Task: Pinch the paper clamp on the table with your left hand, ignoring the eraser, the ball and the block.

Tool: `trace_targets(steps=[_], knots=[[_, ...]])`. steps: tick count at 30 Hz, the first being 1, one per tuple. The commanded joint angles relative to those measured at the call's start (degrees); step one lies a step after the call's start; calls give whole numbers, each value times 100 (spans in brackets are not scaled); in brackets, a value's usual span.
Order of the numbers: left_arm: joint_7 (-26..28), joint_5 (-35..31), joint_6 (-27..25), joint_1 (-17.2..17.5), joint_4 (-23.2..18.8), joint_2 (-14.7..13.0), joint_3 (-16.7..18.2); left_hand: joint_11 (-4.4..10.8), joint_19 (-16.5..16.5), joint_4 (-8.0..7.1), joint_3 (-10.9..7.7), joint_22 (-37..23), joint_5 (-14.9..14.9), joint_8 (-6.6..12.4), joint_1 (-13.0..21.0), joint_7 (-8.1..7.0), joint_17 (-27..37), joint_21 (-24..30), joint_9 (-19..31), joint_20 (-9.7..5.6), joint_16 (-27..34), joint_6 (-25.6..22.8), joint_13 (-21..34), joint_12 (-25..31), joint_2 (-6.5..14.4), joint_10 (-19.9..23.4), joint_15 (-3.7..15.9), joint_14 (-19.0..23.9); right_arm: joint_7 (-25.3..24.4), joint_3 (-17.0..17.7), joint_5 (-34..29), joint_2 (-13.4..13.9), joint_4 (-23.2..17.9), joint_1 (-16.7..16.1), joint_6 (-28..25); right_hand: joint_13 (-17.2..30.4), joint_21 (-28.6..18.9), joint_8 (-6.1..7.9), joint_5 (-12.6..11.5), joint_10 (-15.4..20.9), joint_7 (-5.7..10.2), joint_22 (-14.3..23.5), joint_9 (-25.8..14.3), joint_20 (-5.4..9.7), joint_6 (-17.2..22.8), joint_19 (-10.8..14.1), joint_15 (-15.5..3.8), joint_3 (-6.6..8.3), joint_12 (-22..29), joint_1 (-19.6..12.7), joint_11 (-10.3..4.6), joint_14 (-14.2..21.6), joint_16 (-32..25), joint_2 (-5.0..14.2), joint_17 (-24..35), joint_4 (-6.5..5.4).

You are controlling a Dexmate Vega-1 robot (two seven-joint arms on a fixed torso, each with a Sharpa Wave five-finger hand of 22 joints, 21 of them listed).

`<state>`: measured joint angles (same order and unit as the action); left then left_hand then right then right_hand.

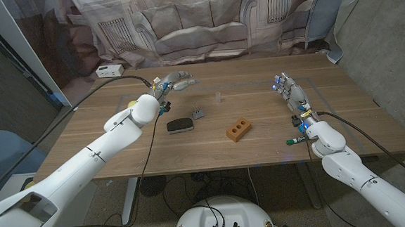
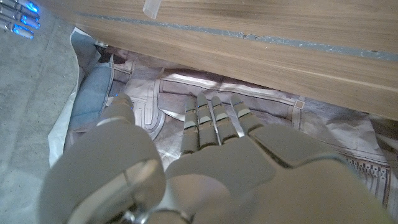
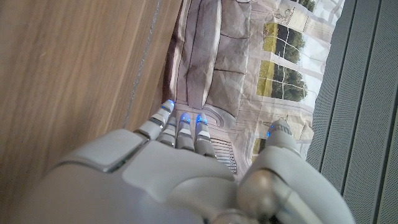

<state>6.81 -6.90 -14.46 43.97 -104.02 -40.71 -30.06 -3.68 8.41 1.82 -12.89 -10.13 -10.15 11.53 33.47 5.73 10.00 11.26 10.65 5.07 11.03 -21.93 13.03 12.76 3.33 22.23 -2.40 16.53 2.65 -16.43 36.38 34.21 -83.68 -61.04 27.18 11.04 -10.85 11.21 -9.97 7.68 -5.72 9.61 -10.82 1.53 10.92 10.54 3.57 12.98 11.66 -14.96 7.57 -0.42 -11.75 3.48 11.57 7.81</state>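
Paper clamp (image 1: 198, 114) sits mid-bench, beside eraser (image 1: 180, 125). Left robot hand (image 1: 174, 82) is raised behind it, released, nothing held. Eraser could be grabbed by mistake on descent.

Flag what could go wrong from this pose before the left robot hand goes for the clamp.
1. The left robot hand is raised beyond the paper clamp; coming back, it may bump the black eraser lying close beside the clamp.
2. The clamp is small, so a pinch could push it toward the orange block rather than catch it.
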Motion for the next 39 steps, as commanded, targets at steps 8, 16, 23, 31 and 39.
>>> trace_targets(steps=[8, 16, 23, 31, 39], knots=[[631, 1174, 859, 407, 294, 102, 452, -125, 48, -22, 29, -11, 3, -21, -113, 93, 16, 25, 5, 39, -20, -6, -29, -14, 38, -30, -104, -20, 93, -128, -163, -156, 334, 315, 219, 19, -40, -10, -17, 62, 2, 14, -13, 5, -16, 70, 6, -12, 15, -72, -16, 26, -18, 23, 31, 13], [584, 1544, 1330, 574, 419, 47, 598, -293, -193, -17, 13, -16, -7, -150, -207, 117, 19, -45, 3, 116, -112, 423, -62, -147, 111, -433, -279, -390, -18, -268, -610, -369, 773, 470, 752, 20, -100, 48, -14, 242, 17, 11, -13, 5, 131, 306, -49, -32, 70, -83, -47, 231, -81, -20, 26, 23], [712, 1754, 1968, 817, 509, 109, 753, -273, -400, 3, 24, -18, -6, -182, -273, 144, 21, -74, -2, 74, -124, 760, -78, -187, 108, -701, -316, -682, -189, -250, -644, -158, 282, 315, 414, 20, -104, 25, -15, 204, 46, 11, -12, -8, 86, 350, -42, -50, 48, -75, -58, 267, -86, -55, 25, 26], [214, 2393, 2717, 900, 876, 231, 837, -323, -393, -23, 88, -18, 17, -169, -391, 218, 29, -49, -8, 88, -102, 852, -85, -174, 43, -753, -349, -730, -427, -158, -559, -39, -197, 80, 127, 21, -84, 19, -15, 198, 21, 15, -11, -110, 82, 370, 44, -82, 32, -17, -9, 263, -73, -67, 37, -12], [-244, 3132, 3370, 985, 1324, 484, 950, -377, -397, -61, 149, -20, 27, -160, -519, 295, 35, -34, -15, 111, -100, 927, -91, -178, -1, -851, -390, -827, -370, -188, -557, -8, -264, 76, 77, 21, -54, 9, -14, 141, -11, 17, -9, -80, 67, 319, 54, -87, 5, -1, 19, 218, -52, -53, 43, -26]])
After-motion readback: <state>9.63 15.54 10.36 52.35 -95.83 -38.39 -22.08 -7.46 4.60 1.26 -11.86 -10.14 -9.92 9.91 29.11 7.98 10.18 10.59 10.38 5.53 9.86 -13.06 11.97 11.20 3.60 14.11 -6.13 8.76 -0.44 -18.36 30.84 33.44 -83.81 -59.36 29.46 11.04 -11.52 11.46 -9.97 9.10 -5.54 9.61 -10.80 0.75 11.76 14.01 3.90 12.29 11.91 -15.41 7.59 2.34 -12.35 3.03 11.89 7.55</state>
